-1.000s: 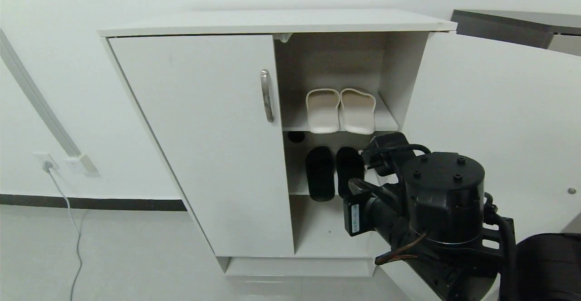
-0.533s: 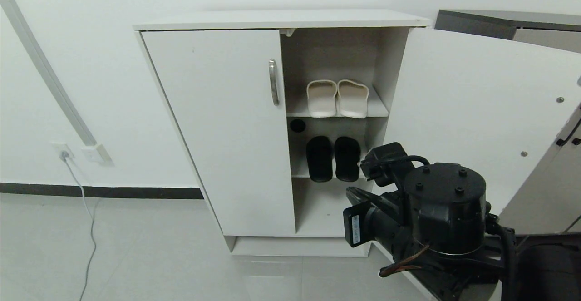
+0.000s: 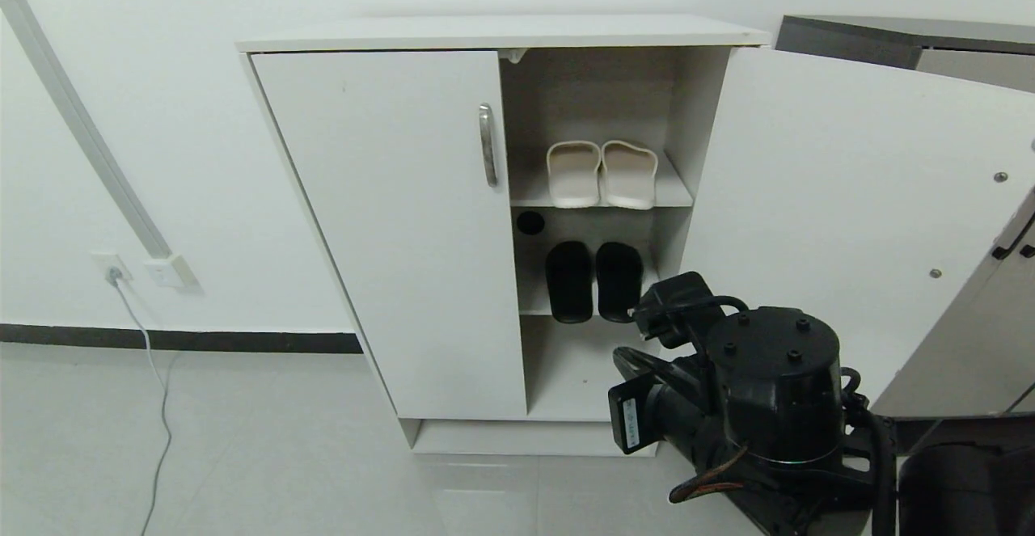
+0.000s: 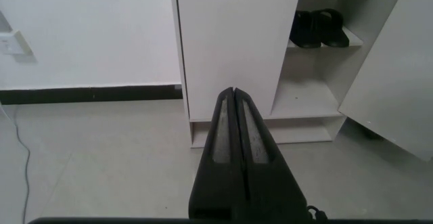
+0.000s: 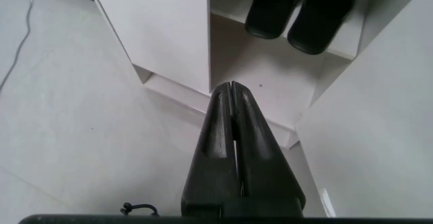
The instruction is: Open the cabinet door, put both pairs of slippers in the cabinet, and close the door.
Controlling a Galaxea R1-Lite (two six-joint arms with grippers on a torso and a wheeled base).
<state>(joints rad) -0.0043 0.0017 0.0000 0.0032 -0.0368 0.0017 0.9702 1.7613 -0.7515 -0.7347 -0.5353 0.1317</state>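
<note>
The white wooden cabinet (image 3: 501, 31) has its right door (image 3: 849, 196) open, with cream rubber slippers (image 3: 600, 174) shelved above black slippers (image 3: 594, 280). The left gripper (image 4: 233, 94) and the right gripper (image 5: 232, 87) are both closed and empty.

My left gripper (image 4: 233, 91) has its fingers pressed flat together with nothing between them, and it hangs over the floor (image 4: 101, 156) in front of the cabinet (image 4: 264, 130), tips toward the closed door (image 4: 233, 34). Beside that door, inside the cabinet, the black slippers (image 4: 319, 29) sit side by side on a shelf. The open door (image 4: 399, 82) stands swung out from the cabinet.
</note>
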